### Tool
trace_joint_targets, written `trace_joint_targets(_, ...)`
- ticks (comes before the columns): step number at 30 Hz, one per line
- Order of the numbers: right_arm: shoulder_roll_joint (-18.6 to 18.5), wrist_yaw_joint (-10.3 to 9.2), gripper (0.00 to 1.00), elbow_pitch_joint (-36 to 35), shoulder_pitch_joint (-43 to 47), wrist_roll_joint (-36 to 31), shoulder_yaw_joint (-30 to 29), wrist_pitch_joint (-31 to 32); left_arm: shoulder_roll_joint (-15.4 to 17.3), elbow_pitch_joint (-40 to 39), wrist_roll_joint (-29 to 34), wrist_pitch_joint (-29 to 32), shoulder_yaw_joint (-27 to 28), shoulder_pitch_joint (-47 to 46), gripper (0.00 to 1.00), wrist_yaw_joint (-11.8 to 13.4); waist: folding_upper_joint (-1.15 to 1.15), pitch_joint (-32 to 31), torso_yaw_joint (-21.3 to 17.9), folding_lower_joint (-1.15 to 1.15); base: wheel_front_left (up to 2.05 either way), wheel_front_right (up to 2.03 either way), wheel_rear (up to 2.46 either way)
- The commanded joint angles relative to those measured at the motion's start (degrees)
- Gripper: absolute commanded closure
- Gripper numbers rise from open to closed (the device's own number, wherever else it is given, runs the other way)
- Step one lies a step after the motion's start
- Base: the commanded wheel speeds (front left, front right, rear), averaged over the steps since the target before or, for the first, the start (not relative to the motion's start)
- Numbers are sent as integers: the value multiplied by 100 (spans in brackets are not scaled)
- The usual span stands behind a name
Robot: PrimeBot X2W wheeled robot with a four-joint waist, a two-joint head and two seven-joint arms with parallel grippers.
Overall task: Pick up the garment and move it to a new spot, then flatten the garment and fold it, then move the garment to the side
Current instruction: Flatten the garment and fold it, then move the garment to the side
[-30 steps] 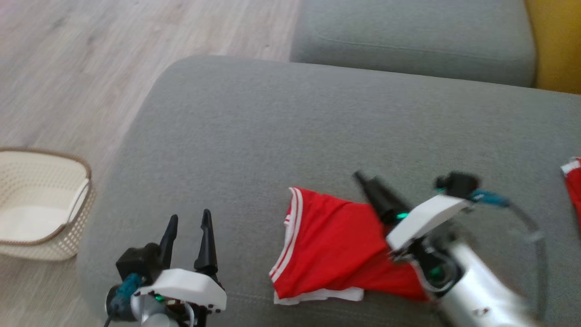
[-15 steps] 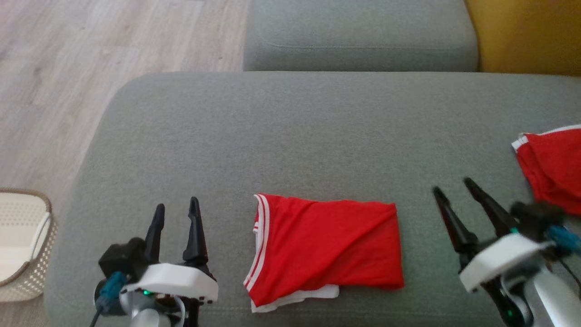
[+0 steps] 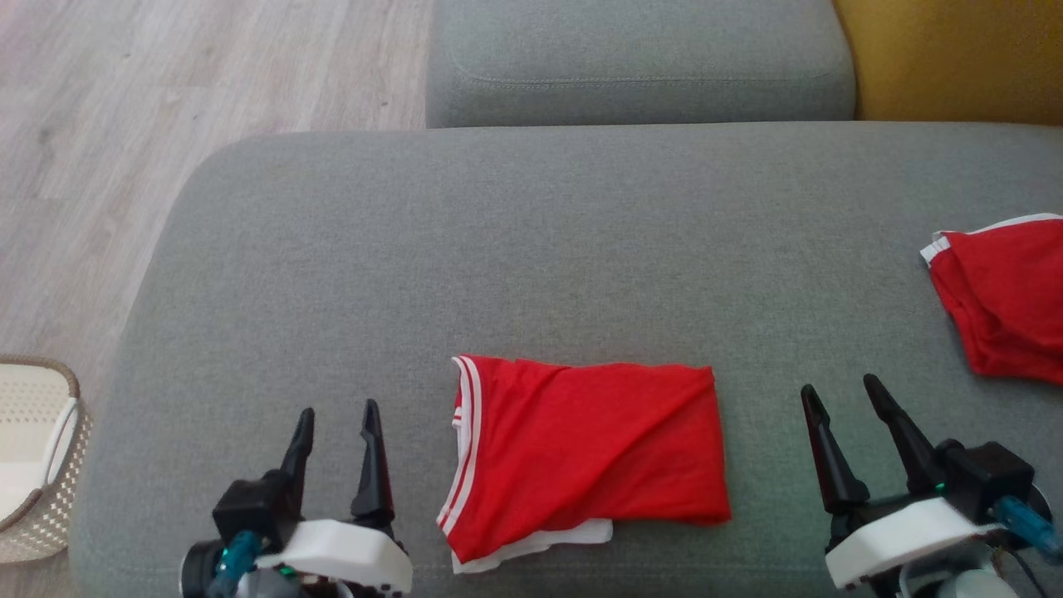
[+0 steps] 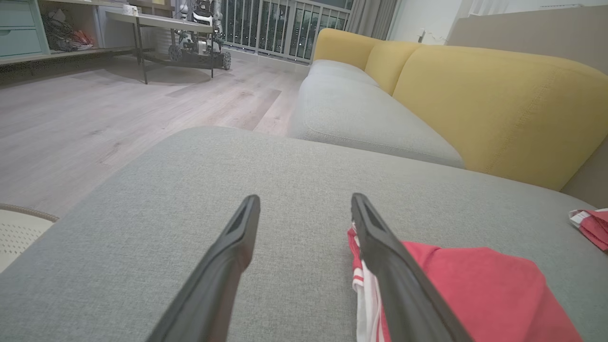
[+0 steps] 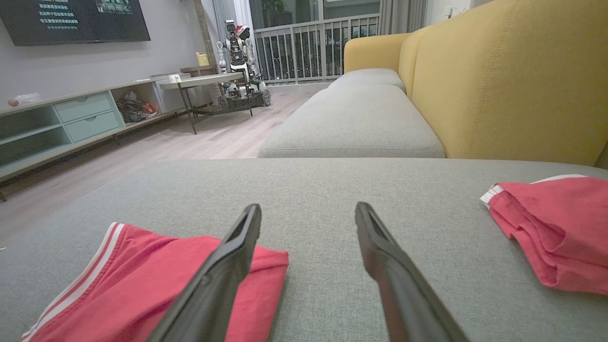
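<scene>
1. Near edge of grey sofa cushion (image 3: pixel 531 249), centre: folded red garment (image 3: pixel 585 453) lying flat.
2. Left gripper (image 3: pixel 339 409) just left of it, fingers apart, empty.
3. Right gripper (image 3: pixel 837 385) to its right, fingers apart, empty.

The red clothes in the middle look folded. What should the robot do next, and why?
Probably reach the open right hand toward the folded red-and-white fabric garment and pinch its nearest edge. It lies folded on the grey sofa cushion with nothing holding it, so moving it aside remains.
</scene>
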Motion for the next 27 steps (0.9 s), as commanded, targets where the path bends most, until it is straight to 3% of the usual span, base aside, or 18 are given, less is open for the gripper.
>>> trace_joint_targets(1, -57, -1, 0, -197, -113, -42, 60, -45, -6, -222, 1, -70, 125, -236, 0, -15, 0, 0, 9, 0, 0, 0, 0)
trace_joint_targets(9, 24, -1, 0, -169, -138, -57, -22, 44, -6, -198, 12, -70, 50, -309, 0, -75, 0, 32, 84, 0, 0, 0, 0)
trace_joint_targets(16, 193, -1, 0, -15, -191, 414, 233, 538, -6, -186, 9, -70, -73, -406, 0, -48, 0, 288, 210, 0, 0, 0, 0)
trace_joint_targets(27, 359, -1, 0, 744, -615, 890, 340, 1128, -6, -119, -18, -70, -371, -704, 0, 75, 0, 736, 495, 0, 0, 0, 0)
